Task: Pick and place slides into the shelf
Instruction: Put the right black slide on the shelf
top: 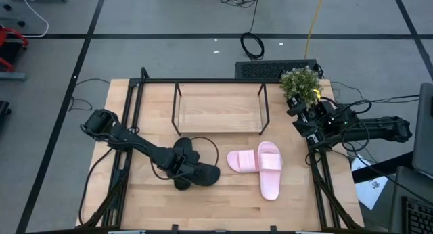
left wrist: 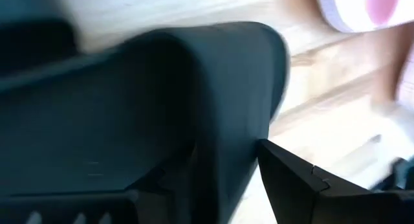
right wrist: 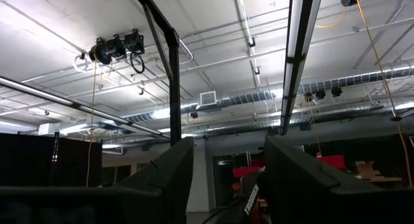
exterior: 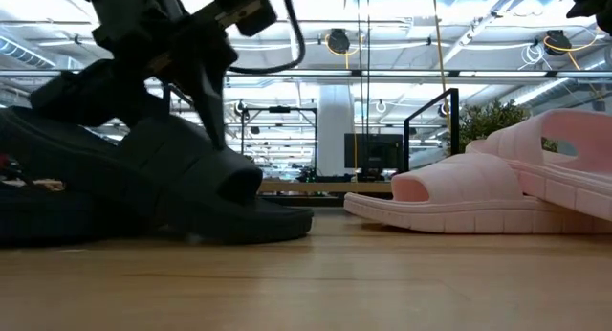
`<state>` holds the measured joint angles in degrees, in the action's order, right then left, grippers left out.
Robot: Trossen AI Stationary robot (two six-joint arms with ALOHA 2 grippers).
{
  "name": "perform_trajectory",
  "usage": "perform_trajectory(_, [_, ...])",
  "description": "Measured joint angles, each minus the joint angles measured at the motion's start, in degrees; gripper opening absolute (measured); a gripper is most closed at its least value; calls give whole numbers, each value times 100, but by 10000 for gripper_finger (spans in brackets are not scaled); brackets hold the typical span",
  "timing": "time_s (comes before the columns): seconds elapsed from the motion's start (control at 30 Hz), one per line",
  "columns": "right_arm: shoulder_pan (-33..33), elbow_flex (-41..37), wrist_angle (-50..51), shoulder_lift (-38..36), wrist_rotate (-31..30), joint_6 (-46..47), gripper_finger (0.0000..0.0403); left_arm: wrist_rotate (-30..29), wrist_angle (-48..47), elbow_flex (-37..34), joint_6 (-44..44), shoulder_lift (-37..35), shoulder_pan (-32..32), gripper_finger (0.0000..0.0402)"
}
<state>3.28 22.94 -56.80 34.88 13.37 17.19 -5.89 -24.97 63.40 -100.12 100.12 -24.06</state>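
Note:
Two black slides [top: 197,172] lie together on the table's near left part, one leaning on the other. My left gripper [top: 184,166] slants down onto them, open, with one slide's wide strap [left wrist: 213,101] standing between its fingers. Two pink slides [top: 245,161] [top: 270,172] lie to the right, and one leans on the other [exterior: 564,159]. The shelf [top: 220,119] stands at the far middle, its wooden board bare. My right gripper [right wrist: 226,179] is raised at the table's right edge, open and pointing up at the ceiling. My left gripper comes slanting down from the table's left. One finger [left wrist: 304,185] stands just outside the black strap's edge [left wrist: 255,130] and the other sits on its far side. I cannot tell whether either finger touches. The slide rests tilted, its toe on the table and its heel end raised over the other black slide.
A potted plant [top: 301,82] stands at the far right corner beside my right arm. Black frame rails [top: 128,119] run along the table's left and right sides. Bare wood lies between the slides and the shelf, and along the near edge.

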Motion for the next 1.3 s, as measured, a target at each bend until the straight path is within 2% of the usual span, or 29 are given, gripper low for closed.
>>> perform_trajectory(0.1, [0,0,5,-1,-2,7,178,16,118,-2,39,27,-1,152])
perform_trajectory(0.17, [-1,0,7,1,-2,7,178,4,147,-2,42,9,-1,133])
perform_trajectory(0.4, [0,0,13,2,-2,9,178,-40,148,-7,168,-191,-23,13])
perform_trajectory(0.53, [-1,0,13,2,-2,11,178,-128,275,-7,144,-419,-32,13])
perform_trajectory(0.8, [1,0,13,0,-2,34,178,-1113,500,-2,316,-1120,-125,4])
perform_trajectory(0.9, [0,0,13,1,0,78,178,-1545,580,-2,382,-1382,-172,3])
perform_trajectory(1.07, [0,0,15,12,0,76,178,-2613,789,-3,654,-1792,-284,2])
perform_trajectory(1.23, [-1,0,98,18,18,70,178,-3517,1756,-2,1497,-1974,-288,1])
perform_trajectory(1.3, [-1,0,235,16,23,74,178,-3675,2482,-2,2024,-1974,-227,1])
